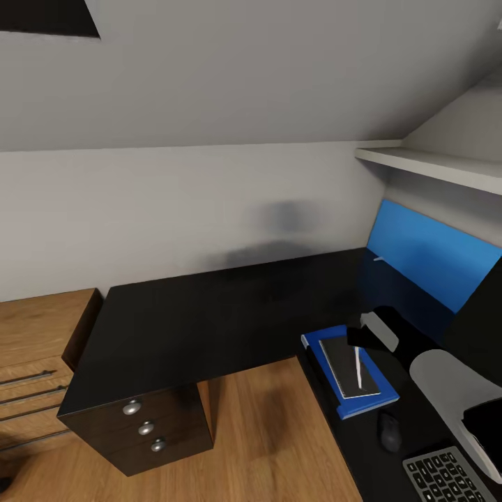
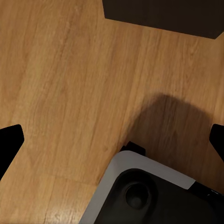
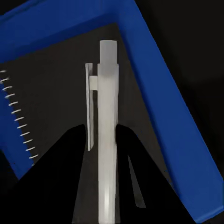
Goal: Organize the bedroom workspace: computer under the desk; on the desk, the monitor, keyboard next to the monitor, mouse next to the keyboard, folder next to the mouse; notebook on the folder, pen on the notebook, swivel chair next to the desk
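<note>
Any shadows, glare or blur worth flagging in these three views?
Head view: soft smudged shadow on the wall above the glossy black desk. Left wrist view: broad dark shadow on the wood floor. Right wrist view: sharp, the pen bright between the right claw fingers.

Right arm (image 1: 446,373): smooth pale grey rounded link shell, glossy black joint sections between shells. Wrist segment light grey, capsule-shaped, set in black housing. Right gripper (image 3: 107,140): two matte black fingers (image 3: 56,177), wedge-shaped, tapering toward tips. Left gripper (image 2: 112,140): black finger tips (image 2: 9,142), blunt, angular. Base (image 2: 140,196): light grey rounded shell edge, black inset panel with circular recess.
</note>
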Available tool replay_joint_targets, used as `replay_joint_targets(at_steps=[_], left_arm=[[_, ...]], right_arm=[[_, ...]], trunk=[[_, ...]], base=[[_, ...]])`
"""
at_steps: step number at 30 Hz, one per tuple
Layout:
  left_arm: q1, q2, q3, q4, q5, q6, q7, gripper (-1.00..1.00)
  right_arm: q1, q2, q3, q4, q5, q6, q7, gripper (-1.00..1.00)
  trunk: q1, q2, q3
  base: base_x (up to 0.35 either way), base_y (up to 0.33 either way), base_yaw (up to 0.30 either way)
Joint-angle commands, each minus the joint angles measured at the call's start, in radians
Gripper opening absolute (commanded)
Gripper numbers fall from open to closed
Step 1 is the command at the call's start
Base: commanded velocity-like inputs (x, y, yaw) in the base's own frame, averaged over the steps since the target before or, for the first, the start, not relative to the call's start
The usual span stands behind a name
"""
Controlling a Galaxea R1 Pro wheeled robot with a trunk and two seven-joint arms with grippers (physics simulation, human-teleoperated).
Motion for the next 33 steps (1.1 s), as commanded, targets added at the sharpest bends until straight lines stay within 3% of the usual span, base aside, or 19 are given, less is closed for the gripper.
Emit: replay_joint_targets(at_steps=[1,8,21,33], left_arm=[[0.0,0.0,-0.007,0.0,0.009,-0.004,-0.001,1.0],[-0.001,0.0,-0.007,0.0,0.009,-0.005,-0.002,1.0],[-0.001,0.0,-0.006,0.0,0.01,-0.005,0.0,1.0],[-0.001,-0.002,-0.005,0.0,0.011,-0.005,0.003,1.0]], right_arm=[[-0.001,-0.001,0.008,-0.002,-0.009,0.002,0.024,-1.0],[-0.001,-0.002,0.032,0.0,0.048,0.002,0.103,-1.0],[-0.001,-0.002,0.035,0.0,0.063,0.002,0.11,-1.0],[-0.001,-0.001,0.037,0.0,0.063,0.003,0.112,-1.0]], trunk=[[0.0,-0.001,-0.001],[0.0,-0.001,-0.001],[0.0,-0.001,-0.001],[0.046,-0.085,-0.039]], base=[[0.0,0.0,0.0],[0.0,0.0,0.0],[0.0,0.0,0.0],[0.0,0.0,0.0]])
